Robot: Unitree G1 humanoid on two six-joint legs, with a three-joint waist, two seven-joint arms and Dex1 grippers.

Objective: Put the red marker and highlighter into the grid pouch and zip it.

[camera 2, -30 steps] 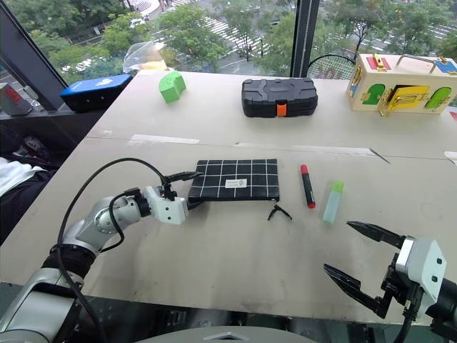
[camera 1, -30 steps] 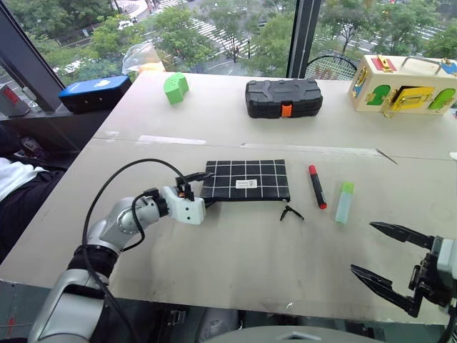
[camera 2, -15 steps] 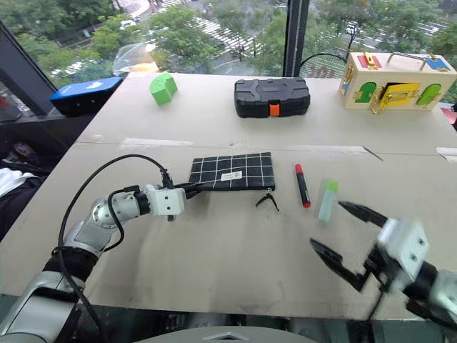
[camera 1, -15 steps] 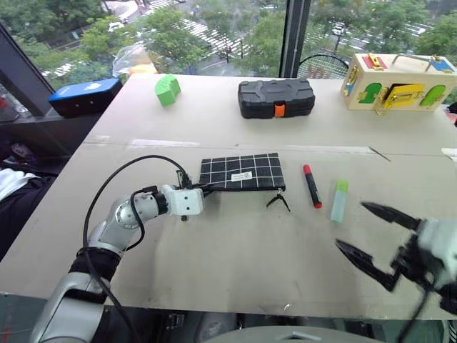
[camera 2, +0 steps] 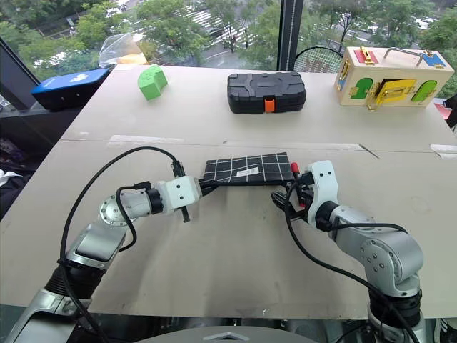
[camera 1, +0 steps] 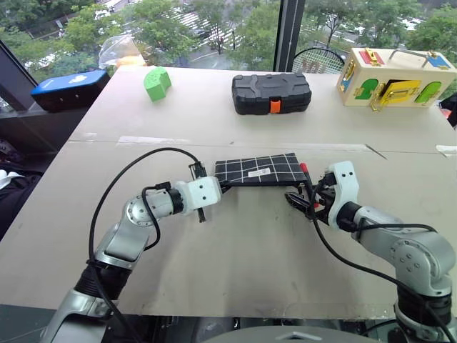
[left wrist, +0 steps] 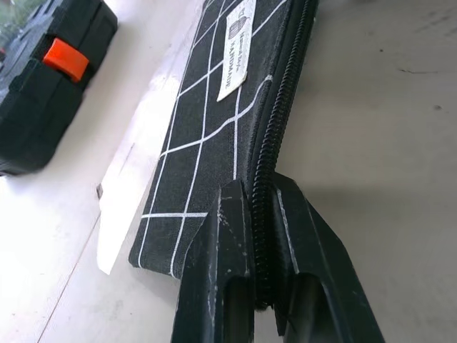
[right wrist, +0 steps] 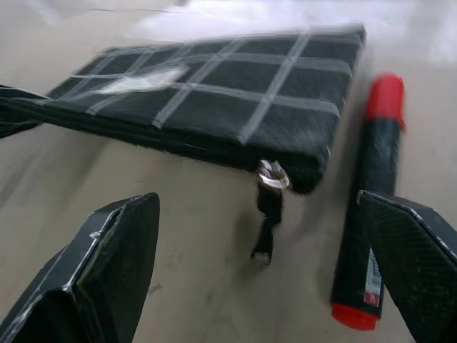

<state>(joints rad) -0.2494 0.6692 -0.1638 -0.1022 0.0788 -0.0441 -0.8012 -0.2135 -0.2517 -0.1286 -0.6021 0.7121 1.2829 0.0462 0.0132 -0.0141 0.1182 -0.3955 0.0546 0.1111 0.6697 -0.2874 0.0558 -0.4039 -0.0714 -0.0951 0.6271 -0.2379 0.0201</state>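
Right gripper [right wrist: 257, 264] has closed in on black white-gridded pouch [right wrist: 235, 107].

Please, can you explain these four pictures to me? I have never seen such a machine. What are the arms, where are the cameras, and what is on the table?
It is a two-armed humanoid robot. Two pictures come from cameras in its head, looking down over the table; two come from cameras on its wrists. The left end effector is shut on the corner of the grid pouch, by the zipper. The right end effector is open around the zipper pull, beside the red marker. Farther back lie a black case, a green block and a toy box.
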